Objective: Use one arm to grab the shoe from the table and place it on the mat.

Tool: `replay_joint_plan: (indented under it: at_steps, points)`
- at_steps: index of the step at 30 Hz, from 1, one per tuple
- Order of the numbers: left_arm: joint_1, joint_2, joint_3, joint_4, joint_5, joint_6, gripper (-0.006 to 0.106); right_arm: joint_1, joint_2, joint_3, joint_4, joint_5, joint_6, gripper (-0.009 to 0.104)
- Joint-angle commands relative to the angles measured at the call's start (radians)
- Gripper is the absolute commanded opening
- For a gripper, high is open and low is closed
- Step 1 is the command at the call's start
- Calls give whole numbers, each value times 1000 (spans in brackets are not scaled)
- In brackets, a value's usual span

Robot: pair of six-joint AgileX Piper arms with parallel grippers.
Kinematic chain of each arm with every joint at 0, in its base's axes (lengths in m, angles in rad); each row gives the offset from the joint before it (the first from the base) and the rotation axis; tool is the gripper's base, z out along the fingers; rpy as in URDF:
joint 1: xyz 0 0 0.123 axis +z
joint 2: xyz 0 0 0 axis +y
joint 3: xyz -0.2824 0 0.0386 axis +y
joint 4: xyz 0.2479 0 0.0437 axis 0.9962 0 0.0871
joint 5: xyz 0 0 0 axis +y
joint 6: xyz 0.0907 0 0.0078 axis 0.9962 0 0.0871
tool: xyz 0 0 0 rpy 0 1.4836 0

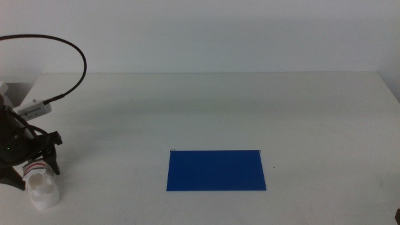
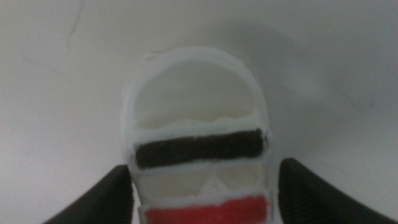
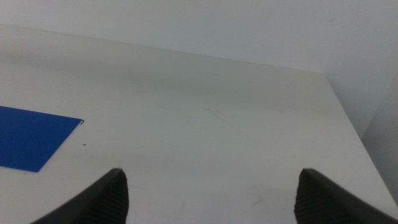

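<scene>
The white shoe [image 1: 42, 189] with a black and a red strap stands on the white table [image 1: 206, 106] at the near left edge. In the left wrist view the shoe [image 2: 196, 106] fills the space between the two dark jaws. My left gripper [image 1: 37, 170] [image 2: 202, 171] is down over the shoe, its jaws closing around the strap end. The shoe rests on the table. The deep blue mat [image 1: 216, 170] lies flat near the front middle, well to the right of the shoe, and it also shows in the right wrist view [image 3: 28, 137]. My right gripper [image 3: 211, 180] is open and empty, off to the right.
The left arm's black cable [image 1: 69, 44] loops above the table's left side. The table's right edge [image 3: 348, 118] shows in the right wrist view. Bare tabletop lies between the shoe and the mat.
</scene>
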Motion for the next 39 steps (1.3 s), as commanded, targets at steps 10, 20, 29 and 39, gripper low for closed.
replay_joint_plan:
  at_steps: [10,20,29,39]
  points:
    - [2,-44,-40,-31,48,3,23,3,4,5,-11,-73,-10,78]
    - [-84,-113,-146,29,206,-93,5,3,4,5,-11,-73,-10,78]
    - [-286,-103,-285,45,378,-217,5,3,4,5,-11,-73,-10,78]
    - [-585,-26,-430,21,408,-360,5,3,4,5,-11,-73,-10,78]
